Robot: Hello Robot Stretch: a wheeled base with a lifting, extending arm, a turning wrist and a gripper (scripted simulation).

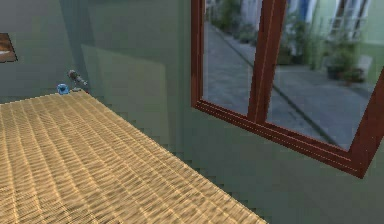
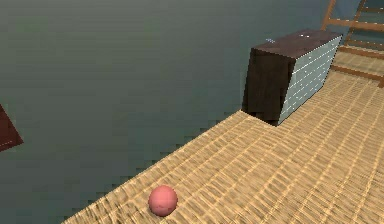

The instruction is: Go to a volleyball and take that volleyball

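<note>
A small pinkish-red ball (image 2: 163, 200) lies on the woven tan floor (image 2: 290, 170) near the bottom of the arm side view, left of the middle, close to the grey-green wall (image 2: 120, 90). Its plain red colour does not bear the look of a volleyball.
A dark wooden cabinet with a pale slatted front (image 2: 292, 72) stands against the wall at the arm side view's upper right. In the forward view a red-framed window (image 1: 290, 70) fills the upper right, and a small blue object (image 1: 62, 89) with a dark thing beside it lies by the far wall.
</note>
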